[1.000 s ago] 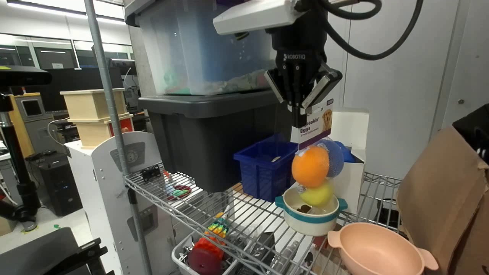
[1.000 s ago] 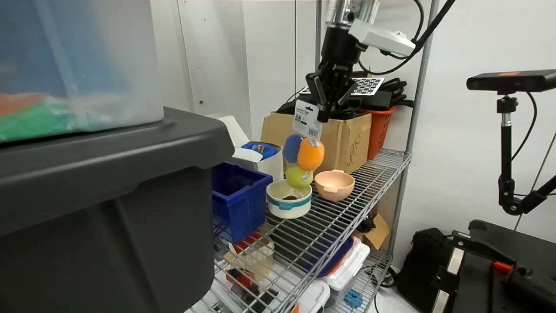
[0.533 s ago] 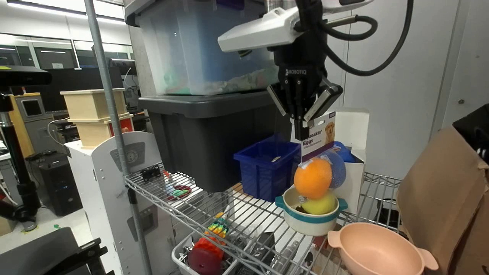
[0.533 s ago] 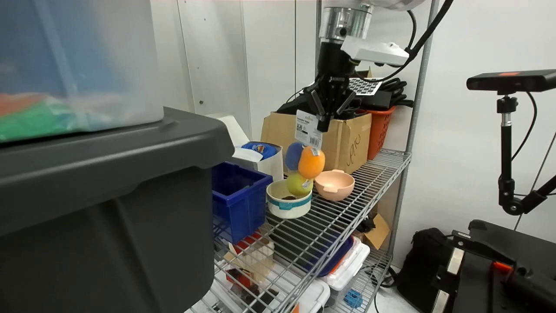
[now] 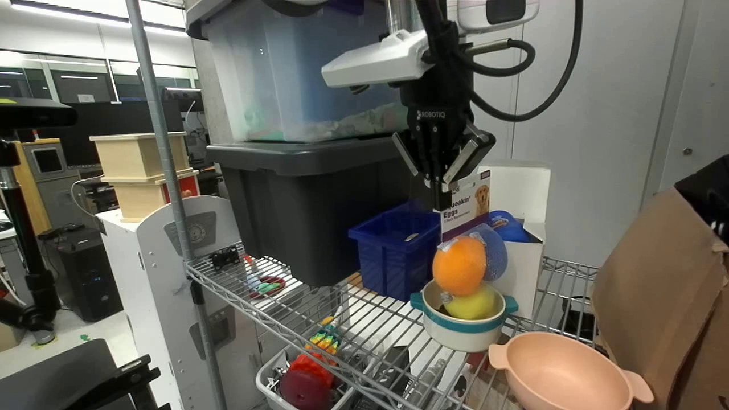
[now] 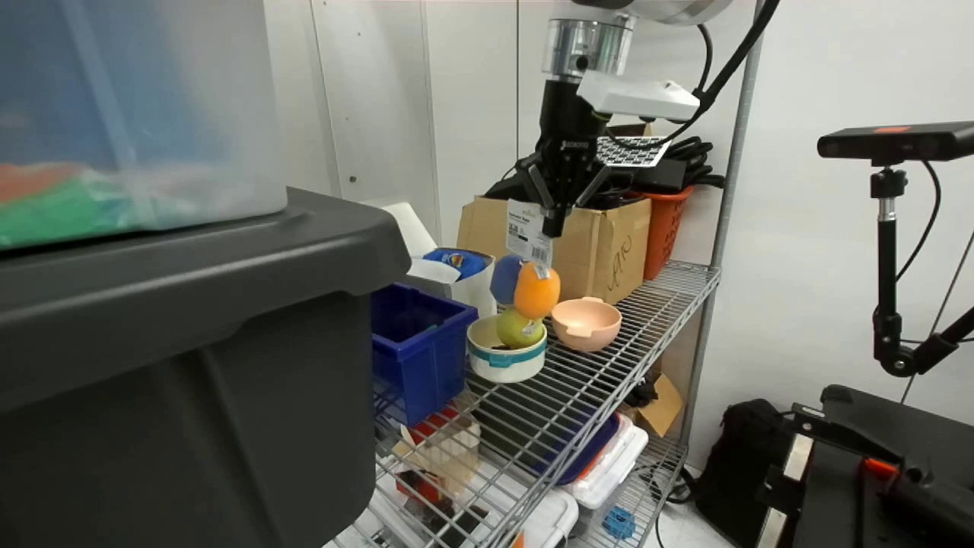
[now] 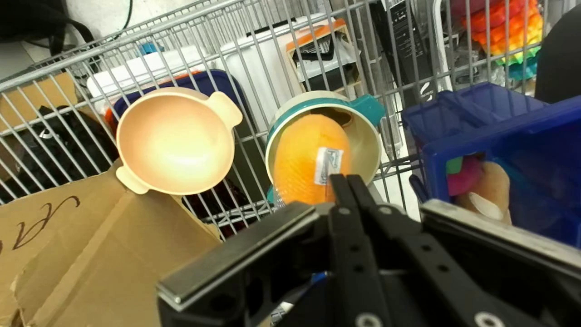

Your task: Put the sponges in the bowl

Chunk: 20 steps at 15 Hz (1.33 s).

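The sponges hang in a bunch from a printed card [image 5: 467, 206]: an orange sponge [image 5: 458, 267], a blue sponge [image 5: 494, 253] behind it, and a yellow-green sponge [image 5: 475, 303] lowest. My gripper [image 5: 441, 200] is shut on the card above them, as an exterior view [image 6: 554, 224] also shows. The yellow-green sponge sits partly inside the white bowl [image 5: 464, 340] with teal band and handles; the orange and blue ones are above its rim. In the wrist view the orange sponge [image 7: 306, 154] covers much of the white bowl [image 7: 366, 152] and the other sponges are hidden.
A peach bowl [image 5: 569, 370] stands beside the white bowl on the wire shelf [image 6: 578, 415]. A blue bin [image 5: 393, 262] is on the opposite side. An open white box [image 5: 523, 273] stands behind. A cardboard box [image 6: 586, 243] and a large black tote [image 5: 319, 210] flank the area.
My gripper has come down with the sponges and shifted slightly left in both exterior views. The yellow-green sponge is lower in the white bowl.
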Tool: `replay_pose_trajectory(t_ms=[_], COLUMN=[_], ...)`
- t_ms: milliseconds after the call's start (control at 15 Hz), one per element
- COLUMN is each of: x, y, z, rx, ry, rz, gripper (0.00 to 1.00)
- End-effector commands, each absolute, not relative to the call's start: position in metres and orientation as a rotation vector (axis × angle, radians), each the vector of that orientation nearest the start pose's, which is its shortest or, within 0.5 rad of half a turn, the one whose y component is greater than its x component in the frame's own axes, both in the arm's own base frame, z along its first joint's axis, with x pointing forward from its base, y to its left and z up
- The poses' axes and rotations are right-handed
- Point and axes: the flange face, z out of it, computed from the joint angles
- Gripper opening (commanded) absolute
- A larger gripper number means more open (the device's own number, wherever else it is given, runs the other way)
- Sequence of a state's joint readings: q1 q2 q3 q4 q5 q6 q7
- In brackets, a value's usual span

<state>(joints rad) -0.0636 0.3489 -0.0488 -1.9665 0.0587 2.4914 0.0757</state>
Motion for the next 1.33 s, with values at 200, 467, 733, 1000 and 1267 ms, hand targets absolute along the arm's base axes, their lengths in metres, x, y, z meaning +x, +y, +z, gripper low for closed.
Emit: replay_pose_trajectory(t_ms=[200,467,733,1000,1267], x=[0.635,0.635,0.636,0.631,0.611], y=[-0.074,-0.076,-0.079,-0.079,-0.072], z=[0.313,0.315,0.318,0.322,0.321], rx=[-3.116,-3.124,-3.129,-3.132,-3.141], ry=[0.408,0.426,0.440,0.435,0.392], rz=[-0.277,-0.286,-0.293,-0.302,-0.289], gripper=[0.55,0.85,1.00,1.00,1.00])
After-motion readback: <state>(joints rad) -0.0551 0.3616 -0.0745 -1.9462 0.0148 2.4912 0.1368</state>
